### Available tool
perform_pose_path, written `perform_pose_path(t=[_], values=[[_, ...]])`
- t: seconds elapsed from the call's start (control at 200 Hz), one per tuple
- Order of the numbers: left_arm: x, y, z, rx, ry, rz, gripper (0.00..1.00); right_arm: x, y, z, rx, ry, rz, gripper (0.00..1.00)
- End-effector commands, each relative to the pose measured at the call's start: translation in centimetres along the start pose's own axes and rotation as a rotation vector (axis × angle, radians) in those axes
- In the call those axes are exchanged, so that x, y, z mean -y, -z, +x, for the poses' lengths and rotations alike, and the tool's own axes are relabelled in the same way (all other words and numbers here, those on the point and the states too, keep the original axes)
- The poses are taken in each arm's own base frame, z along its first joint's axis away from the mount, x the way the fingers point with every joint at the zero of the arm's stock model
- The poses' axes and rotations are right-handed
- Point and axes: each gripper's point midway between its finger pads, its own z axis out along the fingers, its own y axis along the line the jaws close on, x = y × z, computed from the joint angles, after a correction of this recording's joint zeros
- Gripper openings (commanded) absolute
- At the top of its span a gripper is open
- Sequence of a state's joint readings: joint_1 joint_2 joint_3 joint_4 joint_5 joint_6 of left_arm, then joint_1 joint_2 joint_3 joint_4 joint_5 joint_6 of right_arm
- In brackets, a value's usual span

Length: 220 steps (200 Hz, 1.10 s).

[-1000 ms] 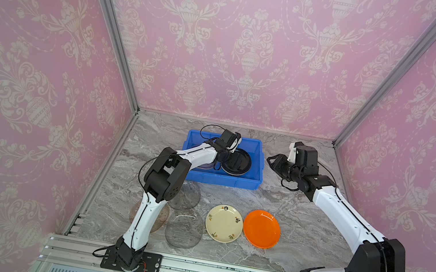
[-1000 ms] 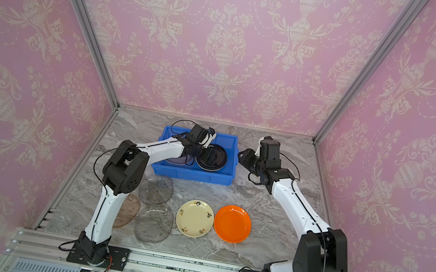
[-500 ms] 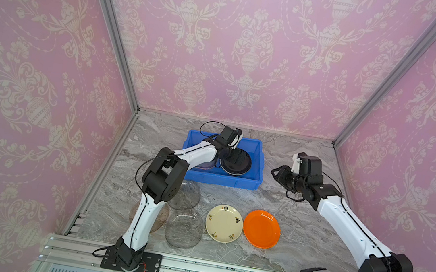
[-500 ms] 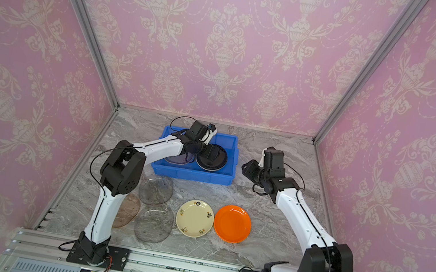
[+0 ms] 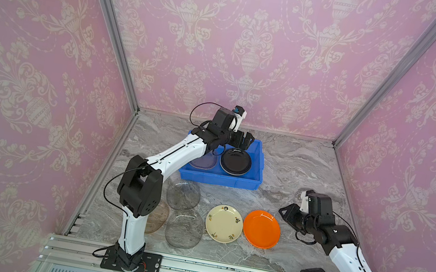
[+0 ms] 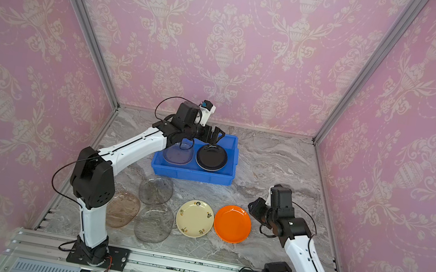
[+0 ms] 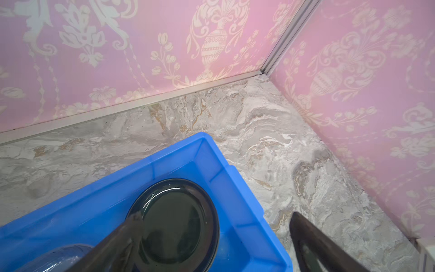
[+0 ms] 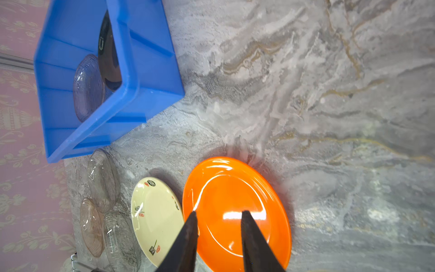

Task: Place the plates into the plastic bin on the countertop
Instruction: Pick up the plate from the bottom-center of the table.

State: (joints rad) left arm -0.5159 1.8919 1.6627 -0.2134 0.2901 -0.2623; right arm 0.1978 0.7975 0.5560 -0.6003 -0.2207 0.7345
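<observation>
Now, in the tub: a black round plate (image 5: 235,161) and a clear glass plate (image 6: 178,152) lie side by side in the shallow bright blue plastic bin (image 5: 221,179), upper middle of both top views.
Waiting outside: an orange round plate (image 5: 261,228), a cream plate (image 5: 224,223) with small dark motifs, two clear grey glass plates (image 5: 183,195) (image 5: 183,232) and an amber glass plate (image 5: 157,217), lower middle on the grey marble-veined countertop (image 5: 295,168).
Left gripper (image 7: 214,214): jaws spread wide, holding nothing, hanging above the black plate near the bin's far rim.
Right gripper (image 8: 219,212): fingers a little apart with nothing between them, poised over the orange plate's right-hand edge.
Slip risk: the orange plate looks glossy and lies flat, so I reckon narrow jaws could skate off its rim or shove it into the cream plate just beside it.
Clash risk: with the left gripper over the bin, a plate carried in could clip it.
Change, left: a second ago it sat low at the black plate, less open; now it is raised and fully spread.
Change, right: it was up beside the bin's right end; now it is at the lower right by the orange plate.
Plates: unmoved.
</observation>
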Motion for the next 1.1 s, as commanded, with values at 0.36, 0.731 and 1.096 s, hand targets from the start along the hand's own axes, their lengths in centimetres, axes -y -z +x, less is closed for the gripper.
perform_pose_path(t=[0.36, 0.731, 1.096], values=[[4.3, 1.4, 2.5, -0.040, 0.107, 0.238, 0.99, 4.4, -1.5, 6.4, -0.170, -0.162, 0.047, 0.30], [4.0, 1.0, 3.1, -0.048, 0.114, 0.222, 0.99, 5.6, -3.5, 8.0, -0.231, -0.210, 0.057, 0.29], [3.4, 0.1, 3.6, -0.062, 0.124, 0.208, 0.99, 6.2, -4.9, 8.0, -0.210, -0.226, 0.047, 0.24]])
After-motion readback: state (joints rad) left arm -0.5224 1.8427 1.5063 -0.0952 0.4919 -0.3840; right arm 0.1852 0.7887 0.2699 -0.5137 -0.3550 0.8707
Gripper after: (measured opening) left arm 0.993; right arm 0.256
